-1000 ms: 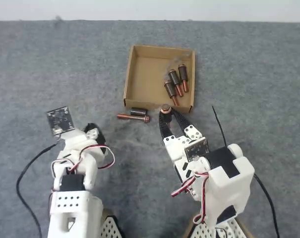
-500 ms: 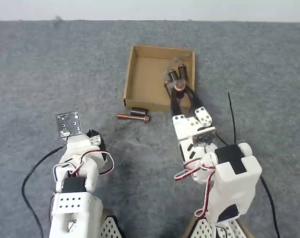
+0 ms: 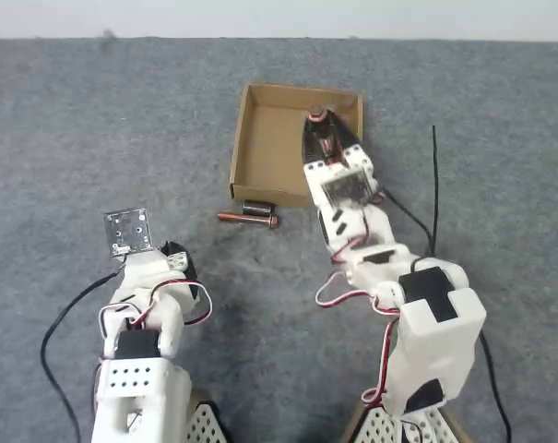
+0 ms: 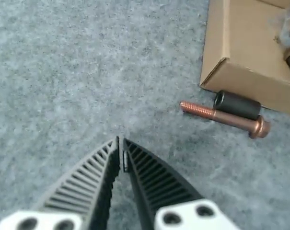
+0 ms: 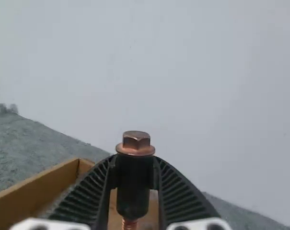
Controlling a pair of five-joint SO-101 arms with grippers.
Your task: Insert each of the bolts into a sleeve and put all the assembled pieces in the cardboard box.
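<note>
right gripper [image 5: 134,165] clamped on black sleeve [image 5: 133,187], shiny copper hex-head bolt [image 5: 135,143] through it, above cardboard box [image 3: 265,138]; left gripper [image 4: 121,143] closed, empty

Right hand [image 3: 317,122], bolt [image 5: 135,143] now over box [image 3: 266,152]

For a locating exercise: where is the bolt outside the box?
High view: the bolt lies on carpet beside a black sleeve, by the cardboard box's near-left corner.
</note>
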